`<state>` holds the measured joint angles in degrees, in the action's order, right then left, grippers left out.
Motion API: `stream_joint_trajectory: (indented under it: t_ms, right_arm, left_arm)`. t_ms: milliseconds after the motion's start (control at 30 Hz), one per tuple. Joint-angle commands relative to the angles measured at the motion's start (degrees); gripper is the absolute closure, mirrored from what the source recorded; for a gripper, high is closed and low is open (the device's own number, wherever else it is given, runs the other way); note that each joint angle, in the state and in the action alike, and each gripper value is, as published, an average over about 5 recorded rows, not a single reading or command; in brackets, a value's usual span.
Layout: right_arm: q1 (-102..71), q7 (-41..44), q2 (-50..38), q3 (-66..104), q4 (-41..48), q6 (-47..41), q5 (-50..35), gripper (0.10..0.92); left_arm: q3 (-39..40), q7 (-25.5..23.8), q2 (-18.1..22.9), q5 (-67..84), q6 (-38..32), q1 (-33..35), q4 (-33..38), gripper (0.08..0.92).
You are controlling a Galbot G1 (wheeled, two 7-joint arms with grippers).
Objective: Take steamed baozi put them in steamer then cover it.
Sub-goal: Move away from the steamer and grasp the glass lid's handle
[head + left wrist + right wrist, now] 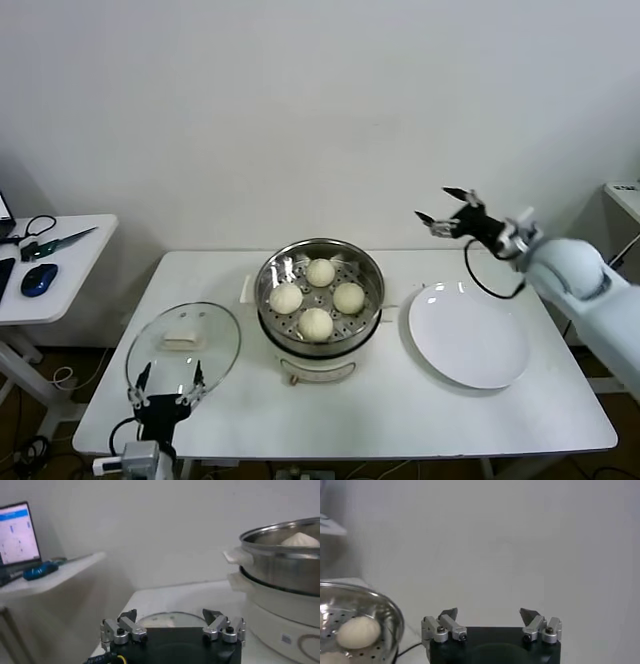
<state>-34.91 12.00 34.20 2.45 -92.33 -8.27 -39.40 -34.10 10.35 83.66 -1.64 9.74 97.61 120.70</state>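
The steel steamer [372, 290] stands mid-table on its white base, uncovered, with several cream-white baozi [315, 323] on its perforated tray. The glass cover [210, 345] lies flat on the table to the steamer's left, its cream handle up. My left gripper [170, 378] hovers open and empty at the cover's near edge; the left wrist view shows this gripper [171, 615] with the cover [165, 621] just beyond it and the steamer [285, 555] to one side. My right gripper [445, 205] is raised behind the plate, open and empty. The right wrist view shows this gripper [489, 612], the steamer rim [390, 611] and a baozi [357, 631].
An empty white plate [468, 335] lies right of the steamer. A side table [60, 270] at the far left carries a mouse, scissors and a laptop [17, 532]. A wall stands close behind the table.
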Motion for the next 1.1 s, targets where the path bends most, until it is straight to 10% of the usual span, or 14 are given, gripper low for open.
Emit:
stream_joint_trajectory:
  t_ms: [33,400,667,1100]
  right_arm:
    - [-52.5,-0.2,13.4,44.2,-2.6,18.6,7.2,0.203]
    - [-57.8,-2.0,27.2,40.6,-3.5,31.1,12.2,0.203]
    - [-59.9,-4.1,33.2,35.4,-2.3,31.1,15.9,0.203]
    - [-59.5,-5.0,36.6,33.6,-3.4,30.5,17.0,0.203]
  left_arm:
    - [-0.1,0.6,-0.7,-2.8,-3.4,-1.8,-0.8,0.177]
    - [0.2,1.9,-1.2,-9.2,-9.5,-1.5,-3.2,0.177]
    - [-1.7,14.8,-7.9,-50.8,-12.7,-2.4,-9.5,0.177]
    - [-0.6,17.1,-9.8,-79.9,-8.7,-10.5,-27.1,0.177]
